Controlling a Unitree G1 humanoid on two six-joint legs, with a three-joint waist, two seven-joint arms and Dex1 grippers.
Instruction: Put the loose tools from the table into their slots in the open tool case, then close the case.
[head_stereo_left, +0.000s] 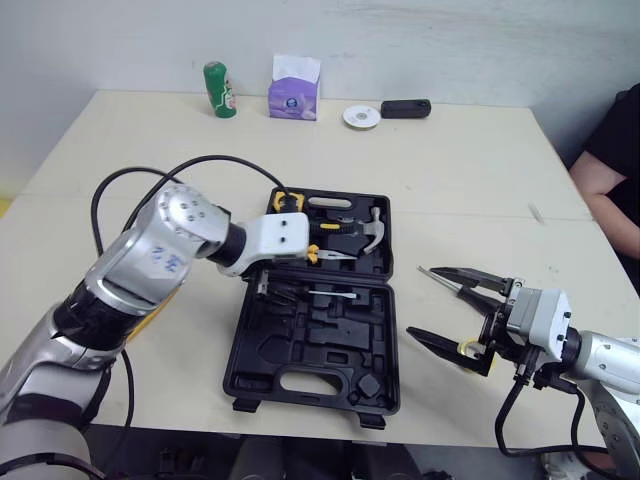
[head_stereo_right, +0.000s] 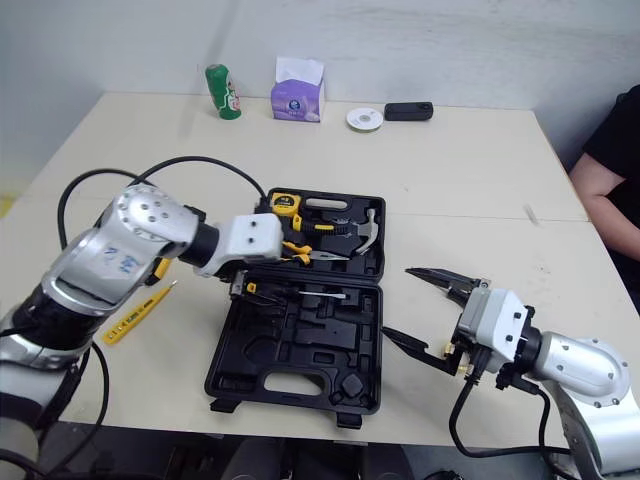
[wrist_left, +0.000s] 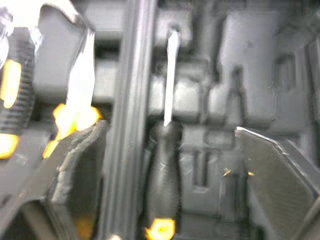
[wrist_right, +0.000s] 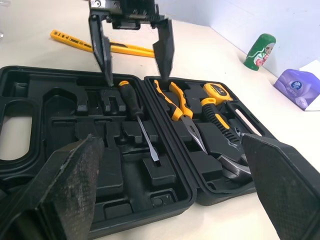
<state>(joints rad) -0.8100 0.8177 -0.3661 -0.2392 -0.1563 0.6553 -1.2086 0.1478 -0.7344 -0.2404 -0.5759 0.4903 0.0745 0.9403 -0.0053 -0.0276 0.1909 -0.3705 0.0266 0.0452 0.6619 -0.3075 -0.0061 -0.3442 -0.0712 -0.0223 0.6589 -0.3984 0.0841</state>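
open tool case (head_stereo_left: 340, 325) holds screwdriver (wrist_right: 131, 102), pliers (wrist_right: 182, 112), hammer (head_stereo_left: 372, 232) and tape measure (head_stereo_left: 287, 201).

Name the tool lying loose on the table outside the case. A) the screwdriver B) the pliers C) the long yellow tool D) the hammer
C: the long yellow tool lies on the table beside the case, while the hammer, pliers and screwdriver sit inside it.

Open black case (head_stereo_right: 235, 378) holds screwdriver (wrist_right: 139, 125); 1 yellow tester (head_stereo_right: 135, 313), perhaps, beside.
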